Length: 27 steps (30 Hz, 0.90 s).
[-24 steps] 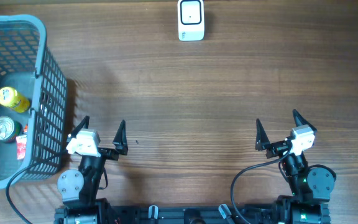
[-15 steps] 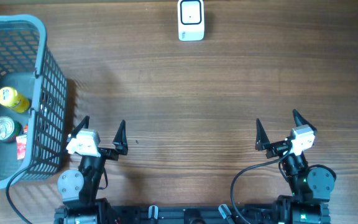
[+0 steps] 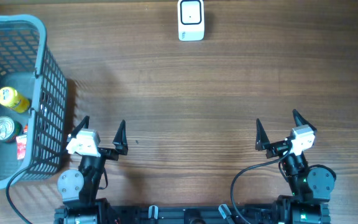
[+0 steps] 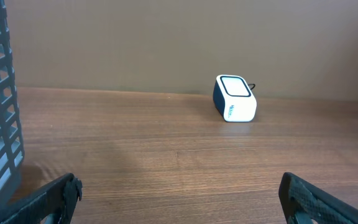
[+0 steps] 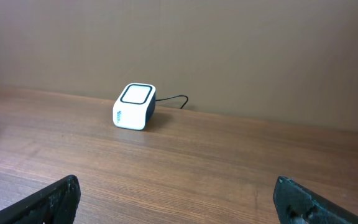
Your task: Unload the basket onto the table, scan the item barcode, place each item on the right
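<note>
With the left tool (image 3: 102, 124) and right tool (image 3: 277, 120) both spread and empty at the worktop's (image 3: 185, 112) near edge, the left one does best to drop straight into the left-hand basket (image 3: 42, 37), pinch the can (image 3: 4, 129) squarely and face its barcode to the far scanner (image 3: 191, 20).

I can't read any text. The scanner (image 4: 234, 98) ahead of the jaws has a small side mark, too blurred. The label on the can (image 3: 5, 129), left of the jaws, is illegible.
</note>
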### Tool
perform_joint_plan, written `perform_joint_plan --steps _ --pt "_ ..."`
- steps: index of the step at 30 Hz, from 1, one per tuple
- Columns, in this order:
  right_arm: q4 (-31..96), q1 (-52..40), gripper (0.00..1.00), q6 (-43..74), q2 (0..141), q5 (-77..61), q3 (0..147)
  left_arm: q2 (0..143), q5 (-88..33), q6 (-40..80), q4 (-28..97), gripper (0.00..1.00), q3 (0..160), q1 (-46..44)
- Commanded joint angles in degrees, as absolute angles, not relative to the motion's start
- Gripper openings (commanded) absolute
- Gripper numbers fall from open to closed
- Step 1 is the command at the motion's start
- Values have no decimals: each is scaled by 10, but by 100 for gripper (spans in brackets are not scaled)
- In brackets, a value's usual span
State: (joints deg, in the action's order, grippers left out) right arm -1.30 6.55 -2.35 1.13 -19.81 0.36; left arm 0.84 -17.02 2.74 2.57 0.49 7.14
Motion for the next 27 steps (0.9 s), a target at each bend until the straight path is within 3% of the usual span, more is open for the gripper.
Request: perform_joint_plan --steps 1,13,17,20,27 --pt "-16 68 100 -14 14 -189 3 8 -167 35 28 100 3 68" --pt "-16 68 100 -15 14 -189 3 8 -164 35 27 100 3 69" --pt "-16 68 100 -15 14 -189 3 8 -186 128 -6 100 12 69" --pt "-16 68 100 -15 14 -189 3 28 -184 134 -3 100 73 69" --pt "-16 68 100 -15 14 -189 3 328 -221 144 50 100 352 69"
